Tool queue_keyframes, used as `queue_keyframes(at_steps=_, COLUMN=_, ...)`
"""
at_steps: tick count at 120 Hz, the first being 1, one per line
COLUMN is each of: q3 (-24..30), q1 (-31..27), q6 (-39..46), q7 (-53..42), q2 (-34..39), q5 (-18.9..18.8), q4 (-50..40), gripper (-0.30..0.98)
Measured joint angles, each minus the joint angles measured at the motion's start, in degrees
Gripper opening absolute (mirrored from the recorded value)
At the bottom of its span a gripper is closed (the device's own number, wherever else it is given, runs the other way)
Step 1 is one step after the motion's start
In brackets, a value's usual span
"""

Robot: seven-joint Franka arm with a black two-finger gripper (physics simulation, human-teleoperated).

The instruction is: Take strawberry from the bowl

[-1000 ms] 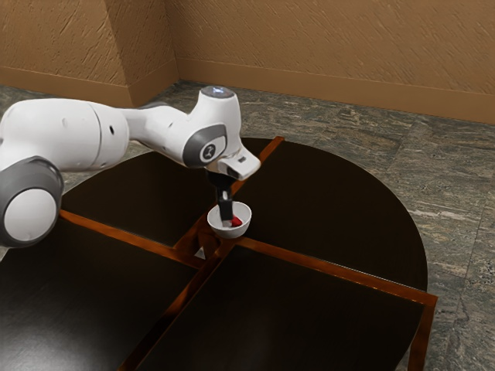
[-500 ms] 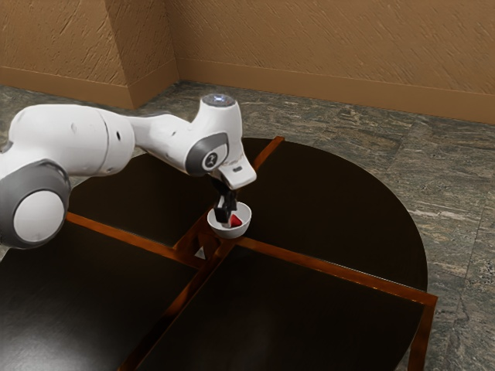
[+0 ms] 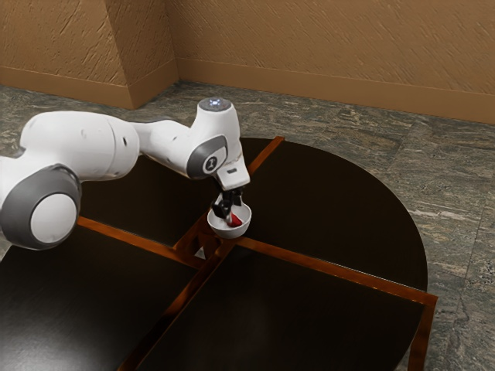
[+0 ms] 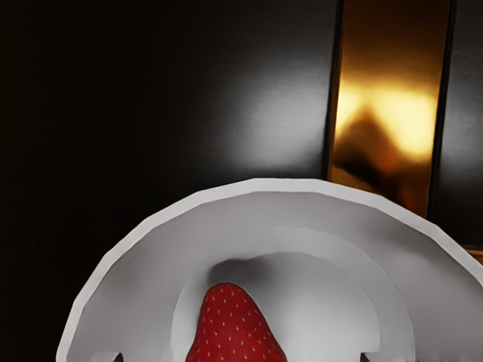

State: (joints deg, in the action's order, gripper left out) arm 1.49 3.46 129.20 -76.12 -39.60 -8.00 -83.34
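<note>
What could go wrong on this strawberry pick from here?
Two risks. My open fingers are down at the white bowl, so as they move one could catch its wall and shove or tip it. The strawberry tapers and isn't gripped yet; closing on its narrow end might squeeze it out, leaving it to roll in the bowl.

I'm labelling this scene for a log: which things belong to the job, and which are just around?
Belong to the job:
red, seeded strawberry
white, round bowl holding it
black, two-finger pincer, open

Just around:
dark, round table
tan, textured wall
grey, stone-patterned floor
</note>
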Motion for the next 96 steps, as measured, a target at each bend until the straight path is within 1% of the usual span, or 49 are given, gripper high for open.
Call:
queue_keyframes(at_steps=32, q3=-1.56, q1=-0.62, q6=1.12, q7=-3.47, q2=-0.37, q5=0.56, q4=-0.26, gripper=0.38)
queue_keyframes(at_steps=88, q3=-1.54, q1=-0.54, q6=3.53, q7=-7.71, q2=-2.23, q5=1.09, q4=-0.26, gripper=0.37)
queue_keyframes(at_steps=96, q3=-1.54, q1=-0.50, q6=3.98, q7=-8.23, q2=-2.38, q5=1.14, q4=-0.26, gripper=0.36)
